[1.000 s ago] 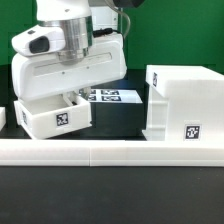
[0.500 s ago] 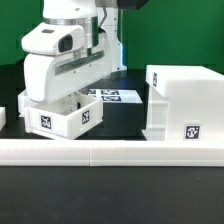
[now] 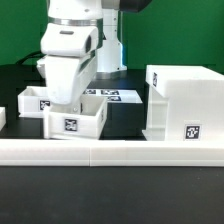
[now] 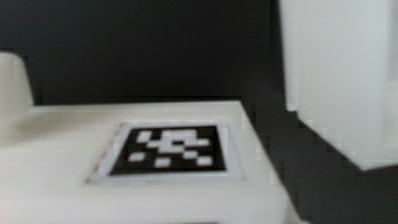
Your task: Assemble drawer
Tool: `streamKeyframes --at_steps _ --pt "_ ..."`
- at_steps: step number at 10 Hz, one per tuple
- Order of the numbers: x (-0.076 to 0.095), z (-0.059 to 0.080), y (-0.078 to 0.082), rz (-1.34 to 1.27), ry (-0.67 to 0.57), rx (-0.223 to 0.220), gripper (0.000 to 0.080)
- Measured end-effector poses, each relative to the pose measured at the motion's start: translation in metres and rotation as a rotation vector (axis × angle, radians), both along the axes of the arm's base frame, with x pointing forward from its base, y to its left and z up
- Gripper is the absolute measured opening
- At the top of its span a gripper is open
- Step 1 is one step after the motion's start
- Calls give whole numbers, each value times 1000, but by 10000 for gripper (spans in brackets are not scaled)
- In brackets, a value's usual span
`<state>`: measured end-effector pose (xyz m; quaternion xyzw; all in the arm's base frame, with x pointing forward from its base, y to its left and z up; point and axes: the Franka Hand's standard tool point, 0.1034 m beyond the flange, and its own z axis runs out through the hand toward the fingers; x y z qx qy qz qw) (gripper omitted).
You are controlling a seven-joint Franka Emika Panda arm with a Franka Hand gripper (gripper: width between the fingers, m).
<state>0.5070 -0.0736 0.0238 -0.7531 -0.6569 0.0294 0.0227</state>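
One small white drawer tray [image 3: 74,122] sits with a tagged face toward the camera, just behind the low rail. My gripper [image 3: 64,100] reaches down into its middle part; the fingertips are hidden by the tray wall, and the tray has turned with the hand, so it looks held. The tall boxy drawer housing [image 3: 182,98] stands at the exterior view's right, apart from the tray. A second white piece [image 3: 3,117] shows at the left edge. The wrist view is blurred: a white surface with a square tag [image 4: 169,148] and the housing wall [image 4: 342,80]; no fingers show.
A long low white rail [image 3: 110,152] runs across the front. The marker board [image 3: 112,96] lies flat behind the tray, between arm and housing. The arm's base stands behind the tray against a green backdrop.
The hand has turned in place. The tray turned with it, from angled to square-on, and shifted right toward the housing.
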Motion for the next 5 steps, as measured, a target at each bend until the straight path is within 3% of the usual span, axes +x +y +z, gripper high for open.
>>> streamKeyframes --at_steps 5 --pt "-1 -3 -6 164 5 7 44"
